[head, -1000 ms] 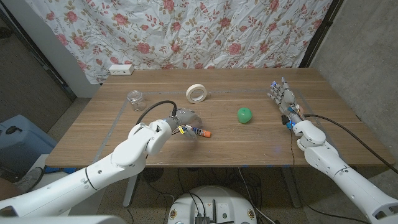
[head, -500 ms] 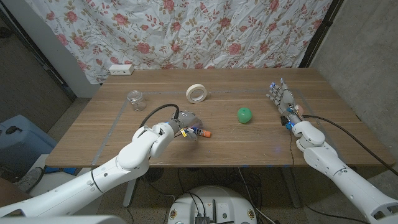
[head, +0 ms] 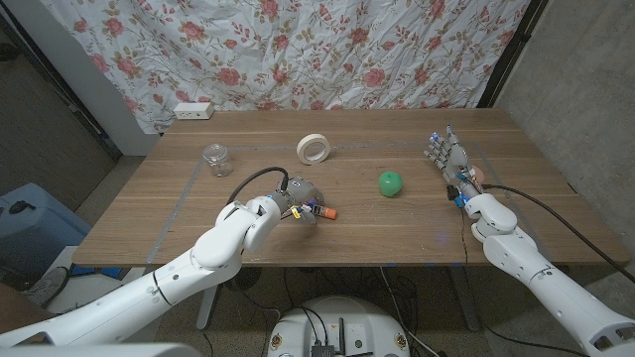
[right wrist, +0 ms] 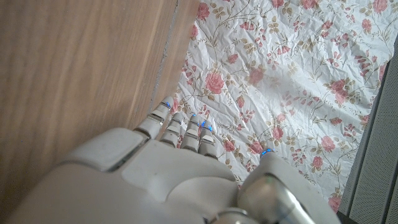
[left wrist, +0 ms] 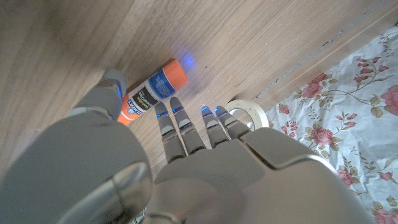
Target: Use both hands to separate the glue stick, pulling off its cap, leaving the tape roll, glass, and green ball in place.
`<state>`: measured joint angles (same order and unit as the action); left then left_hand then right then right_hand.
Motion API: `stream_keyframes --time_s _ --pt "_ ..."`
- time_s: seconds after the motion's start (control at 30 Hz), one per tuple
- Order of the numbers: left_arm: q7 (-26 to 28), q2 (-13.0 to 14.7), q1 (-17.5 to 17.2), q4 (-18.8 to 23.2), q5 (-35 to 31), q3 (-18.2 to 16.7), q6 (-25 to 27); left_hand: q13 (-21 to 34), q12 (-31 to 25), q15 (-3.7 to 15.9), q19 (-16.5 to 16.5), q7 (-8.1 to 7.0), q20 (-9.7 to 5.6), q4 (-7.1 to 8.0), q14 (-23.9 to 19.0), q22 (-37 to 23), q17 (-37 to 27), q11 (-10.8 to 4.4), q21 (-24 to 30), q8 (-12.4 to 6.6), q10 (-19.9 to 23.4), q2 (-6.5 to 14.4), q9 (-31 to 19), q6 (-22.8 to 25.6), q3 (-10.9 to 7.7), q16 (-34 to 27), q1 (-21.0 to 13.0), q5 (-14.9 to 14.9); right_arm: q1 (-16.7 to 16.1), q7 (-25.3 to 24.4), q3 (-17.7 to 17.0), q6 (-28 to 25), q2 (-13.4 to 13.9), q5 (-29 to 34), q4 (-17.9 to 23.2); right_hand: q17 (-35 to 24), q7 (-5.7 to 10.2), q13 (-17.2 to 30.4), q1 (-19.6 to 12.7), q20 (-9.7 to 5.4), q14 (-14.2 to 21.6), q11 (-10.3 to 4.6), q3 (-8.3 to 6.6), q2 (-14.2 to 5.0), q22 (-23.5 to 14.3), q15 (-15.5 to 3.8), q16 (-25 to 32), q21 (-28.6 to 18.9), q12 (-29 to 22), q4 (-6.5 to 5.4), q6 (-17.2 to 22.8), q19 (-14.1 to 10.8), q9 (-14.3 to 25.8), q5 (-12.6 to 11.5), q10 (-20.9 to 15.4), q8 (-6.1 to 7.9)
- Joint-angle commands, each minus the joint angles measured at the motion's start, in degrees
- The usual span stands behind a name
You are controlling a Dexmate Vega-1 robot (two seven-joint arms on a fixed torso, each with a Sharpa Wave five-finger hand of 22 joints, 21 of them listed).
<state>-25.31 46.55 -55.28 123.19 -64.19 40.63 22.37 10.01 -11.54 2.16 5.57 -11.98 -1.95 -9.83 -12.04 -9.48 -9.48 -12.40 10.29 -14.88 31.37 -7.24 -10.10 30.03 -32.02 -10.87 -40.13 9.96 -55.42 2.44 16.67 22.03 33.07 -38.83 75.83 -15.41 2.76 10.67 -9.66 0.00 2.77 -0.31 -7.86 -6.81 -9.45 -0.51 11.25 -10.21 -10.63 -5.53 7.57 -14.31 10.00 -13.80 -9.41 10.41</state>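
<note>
While lying capped at frame centre, glue stick (head: pixel 321 210) just beside left hand (head: pixel 299 195). Fingers spread, holding nothing. Right hand (head: pixel 448 159) likewise, far right.

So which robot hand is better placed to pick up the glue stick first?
The left robot hand: it is down at the table, the glue stick between its thumb and fingers in the left wrist view. The right robot hand stands open near the table's right edge, beyond the green ball.
</note>
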Motion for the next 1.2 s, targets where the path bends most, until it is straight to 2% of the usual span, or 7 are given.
stream_keyframes --time_s 0.03,0.17,0.27,0.6,0.87,1.2 --pt "2.04 -0.87 0.72 -1.74 0.28 0.60 -1.00 0.15 -0.09 6.15 1.16 -0.02 -1.80 -0.03 -1.65 -0.12 -0.07 -0.07 0.58 -0.61 2.47 0.28 -0.25 2.76 0.85 -0.13 -1.34 0.29 0.23 -0.11 0.07 0.15 -0.31 -0.03 -0.45 -0.06 0.11 0.06 -0.45 -0.16 -0.03 0.37 -0.38 -0.14 -0.09 -0.20 0.27 -0.43 -0.37 -0.01 0.40 0.10 0.08 -0.35 -0.42 0.41" --pt "3.62 -0.67 0.47 -1.95 0.26 0.59 -1.32 0.14 0.07 6.39 2.36 -0.11 -1.83 0.00 -3.26 -0.13 -0.05 -0.12 0.75 -0.59 4.69 0.54 -0.24 4.88 1.58 -0.18 -2.16 0.32 0.27 0.04 0.01 0.33 -0.50 -0.25 -0.76 0.01 0.12 0.06 -0.42 -0.18 -0.03 0.34 -0.44 -0.17 -0.09 -0.14 0.28 -0.44 -0.39 0.00 0.47 0.08 0.09 -0.35 -0.44 0.42" --pt "4.12 -0.87 0.45 -2.16 0.11 0.70 -1.18 0.12 0.38 6.92 3.50 -0.09 -1.82 0.03 -4.69 -0.15 -0.04 -0.11 0.75 -1.00 6.47 0.87 -0.30 8.46 2.34 -0.08 -3.16 0.37 0.28 -0.02 0.01 0.55 -0.68 -0.24 -0.98 0.05 0.13 0.07 -0.39 -0.15 -0.01 0.37 -0.47 -0.19 -0.09 -0.17 0.31 -0.46 -0.41 0.00 0.52 0.04 0.09 -0.35 -0.50 0.43" --pt "6.09 -1.57 0.77 -3.24 -0.62 1.22 -1.09 0.09 0.15 7.86 5.44 -0.15 -1.89 -0.02 -7.51 -0.16 0.00 -0.13 0.74 -0.76 11.98 1.24 -0.23 13.50 3.61 0.01 -5.29 0.51 0.04 -0.22 -0.18 0.81 -0.89 -0.46 -1.12 0.19 0.07 0.07 -0.31 -0.12 0.06 0.37 -0.57 -0.21 -0.09 -0.16 0.37 -0.48 -0.45 0.02 0.67 -0.03 0.10 -0.36 -0.59 0.46" --pt "7.38 -2.37 0.79 -4.26 -1.69 1.80 -0.18 0.04 0.27 7.88 5.51 -0.23 -2.00 -0.12 -8.31 -0.17 0.01 -0.11 0.59 -0.43 13.52 1.39 -0.22 14.51 3.86 0.01 -6.27 0.60 -0.18 -0.50 -0.38 1.01 -0.98 -0.55 -1.03 0.29 0.06 0.08 -0.26 -0.06 0.04 0.32 -0.65 -0.22 -0.09 -0.15 0.38 -0.48 -0.45 0.04 0.79 -0.05 0.11 -0.36 -0.61 0.49" --pt "7.97 -3.08 1.06 -5.25 -1.57 2.46 0.23 -0.02 0.54 8.34 5.94 -0.04 -2.12 0.00 -9.91 -0.17 0.00 -0.20 0.50 -0.58 18.11 1.82 -0.25 20.56 4.77 0.16 -8.69 0.69 -0.27 -0.87 -0.49 1.33 -1.25 -0.50 -1.20 0.41 0.22 0.08 -0.19 -0.09 0.09 0.35 -0.75 -0.25 -0.09 -0.19 0.43 -0.50 -0.48 0.06 1.02 -0.12 0.11 -0.37 -0.70 0.54"
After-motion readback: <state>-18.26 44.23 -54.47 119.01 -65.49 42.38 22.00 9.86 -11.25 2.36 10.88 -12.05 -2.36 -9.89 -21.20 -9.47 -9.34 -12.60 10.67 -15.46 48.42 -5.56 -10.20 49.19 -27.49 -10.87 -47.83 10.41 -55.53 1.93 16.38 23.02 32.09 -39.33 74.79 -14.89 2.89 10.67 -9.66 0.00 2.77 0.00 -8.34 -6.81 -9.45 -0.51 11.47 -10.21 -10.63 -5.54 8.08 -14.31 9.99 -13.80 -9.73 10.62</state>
